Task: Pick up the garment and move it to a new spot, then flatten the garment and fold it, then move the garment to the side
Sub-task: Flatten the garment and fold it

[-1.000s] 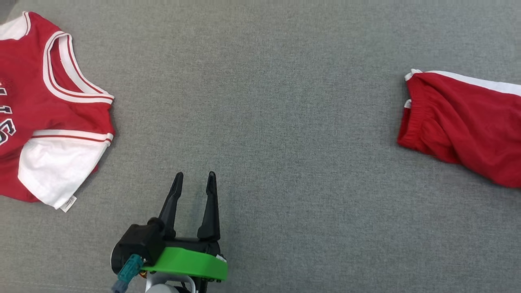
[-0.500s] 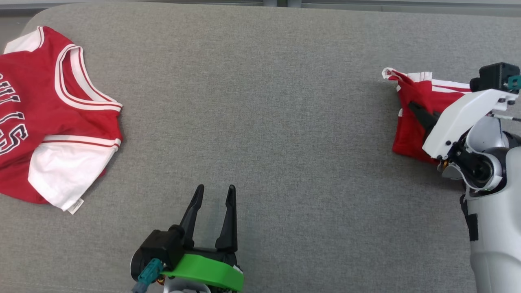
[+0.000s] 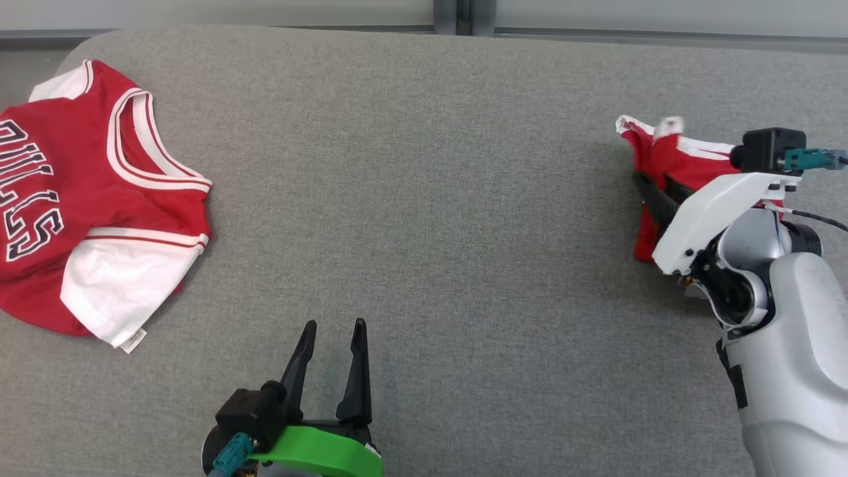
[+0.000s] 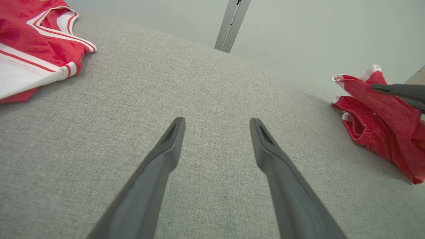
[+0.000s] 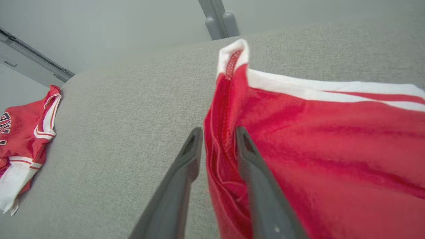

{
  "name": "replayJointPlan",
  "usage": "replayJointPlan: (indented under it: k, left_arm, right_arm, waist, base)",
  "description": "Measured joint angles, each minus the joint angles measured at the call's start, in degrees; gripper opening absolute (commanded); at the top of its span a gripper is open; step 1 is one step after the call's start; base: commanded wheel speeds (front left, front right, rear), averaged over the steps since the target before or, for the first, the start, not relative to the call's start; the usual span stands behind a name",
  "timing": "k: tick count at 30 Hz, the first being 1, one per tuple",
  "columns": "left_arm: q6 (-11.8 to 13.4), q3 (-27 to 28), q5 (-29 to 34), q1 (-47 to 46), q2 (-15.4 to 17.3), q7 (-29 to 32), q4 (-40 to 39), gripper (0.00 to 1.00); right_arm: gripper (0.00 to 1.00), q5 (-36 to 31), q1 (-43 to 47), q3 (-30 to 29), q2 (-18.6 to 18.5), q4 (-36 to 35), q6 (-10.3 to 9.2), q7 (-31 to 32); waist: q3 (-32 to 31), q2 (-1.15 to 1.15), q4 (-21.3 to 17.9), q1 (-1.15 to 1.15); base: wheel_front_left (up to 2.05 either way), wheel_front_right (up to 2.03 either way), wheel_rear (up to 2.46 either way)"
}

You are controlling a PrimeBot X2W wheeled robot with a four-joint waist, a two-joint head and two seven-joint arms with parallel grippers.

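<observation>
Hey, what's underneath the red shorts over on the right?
The red shorts with white trim lie on the grey fabric surface. One edge is raised, between the right gripper's opening jaws. Anything beneath the bunched cloth is covered, so I cannot tell.

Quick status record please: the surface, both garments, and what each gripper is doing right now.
surface: grey padded surface, bare across the middle
garment being folded: red shorts at the robot's right, bunched, one edge lifted off the surface
other garment: red jersey with white sleeve, lying at the robot's left, untouched
right gripper: fingers opening, letting go of an edge of the shorts
left gripper: open, holding nothing, over bare surface
task stage: folding under way
</observation>
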Motion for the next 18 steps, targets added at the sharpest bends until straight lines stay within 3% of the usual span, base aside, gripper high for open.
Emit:
replayJointPlan:
  k: [4,7,11,18]
  left_arm:
    - [0.0,0.5,-0.8,1.6,0.0,0.0,0.0,1.00]
    - [0.0,2.1,-0.2,3.6,0.0,0.0,-0.4,1.00]
    - [-1.4,5.4,2.9,5.8,0.0,0.0,-1.7,1.00]
    - [-4.8,11.5,7.5,9.2,-0.1,0.0,-6.1,1.00]
  right_arm:
    - [1.00,3.2,2.4,6.6,-0.8,-6.2,0.00,-4.8]
    - [1.00,3.2,7.1,9.5,-5.4,-13.2,0.05,-11.0]
    - [1.00,-2.4,15.1,4.5,-11.0,-16.7,0.04,-21.7]
    - [1.00,-14.9,27.1,-6.2,-13.4,-9.0,0.02,-40.2]
  waist:
    - [-2.2,0.00,-0.4,0.00]
    - [-4.1,0.00,-0.9,0.00]
    - [-6.8,0.00,-2.1,0.00]
    - [-10.7,0.00,-4.8,0.00]
  base:
    - [0.00,0.00,0.00]
    - [0.00,0.00,0.00]
    - [0.00,0.00,0.00]
    - [0.00,0.00,0.00]
